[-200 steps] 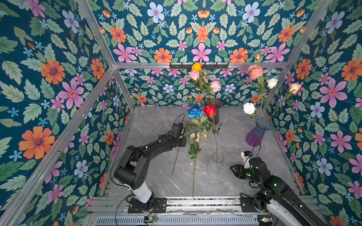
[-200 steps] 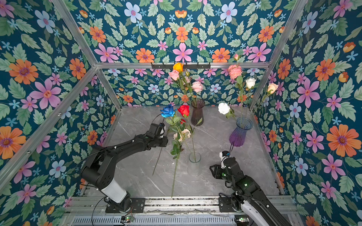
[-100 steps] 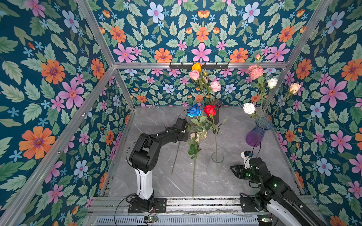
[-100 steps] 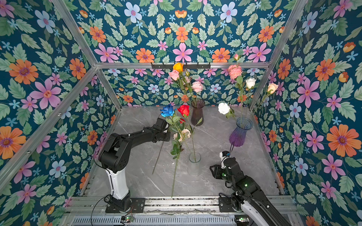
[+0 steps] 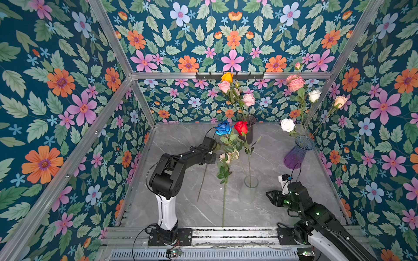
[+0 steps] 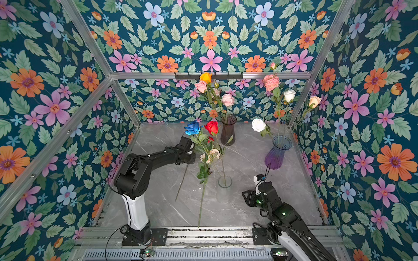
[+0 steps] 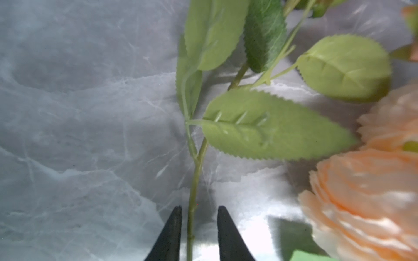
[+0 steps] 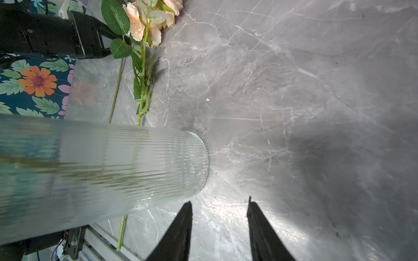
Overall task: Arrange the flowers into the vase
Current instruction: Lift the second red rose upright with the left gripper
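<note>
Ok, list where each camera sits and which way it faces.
Top views: high in front, looking down into the booth; left arm and right arm show.
Left wrist: on that arm, facing the marble table; left gripper straddles a green stem.
Right wrist: on its arm, facing the table; open right gripper shows, clear vase beside.
Shared: both wrist views catch the peach flower.

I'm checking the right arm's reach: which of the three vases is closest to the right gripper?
The clear ribbed vase, just beside the right gripper. The purple vase stands farther off, the dark vase farthest back.
</note>
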Tool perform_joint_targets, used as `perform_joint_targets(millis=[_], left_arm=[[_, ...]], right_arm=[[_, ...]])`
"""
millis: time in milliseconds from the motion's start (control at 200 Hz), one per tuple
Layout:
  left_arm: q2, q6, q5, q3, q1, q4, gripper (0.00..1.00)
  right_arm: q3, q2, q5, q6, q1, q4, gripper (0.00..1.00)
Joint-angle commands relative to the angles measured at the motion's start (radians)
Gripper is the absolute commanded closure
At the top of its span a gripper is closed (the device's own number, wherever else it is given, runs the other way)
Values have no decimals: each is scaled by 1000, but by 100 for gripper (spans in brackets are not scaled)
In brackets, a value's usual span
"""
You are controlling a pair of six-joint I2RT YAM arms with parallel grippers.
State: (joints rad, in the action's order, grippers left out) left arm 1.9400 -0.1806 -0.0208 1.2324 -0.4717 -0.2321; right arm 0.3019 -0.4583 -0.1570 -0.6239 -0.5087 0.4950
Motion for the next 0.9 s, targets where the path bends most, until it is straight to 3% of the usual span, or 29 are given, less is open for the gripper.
perform_joint_targets(millis=[0,270,710,895], left_arm=[[-9,13,-5,1,6,-6,68],[-54,25,-28,-8,13,-16,68],[0,20,16,-3,19,2,70],[8,17,41,-12,19,16,86]], right_arm=[[3,0,4,4,0,-18,58],[2,-1,6,3,-1,-16,58],[2,-1,6,3,0,-15,58],[2,1,8,3,0,-16,58]])
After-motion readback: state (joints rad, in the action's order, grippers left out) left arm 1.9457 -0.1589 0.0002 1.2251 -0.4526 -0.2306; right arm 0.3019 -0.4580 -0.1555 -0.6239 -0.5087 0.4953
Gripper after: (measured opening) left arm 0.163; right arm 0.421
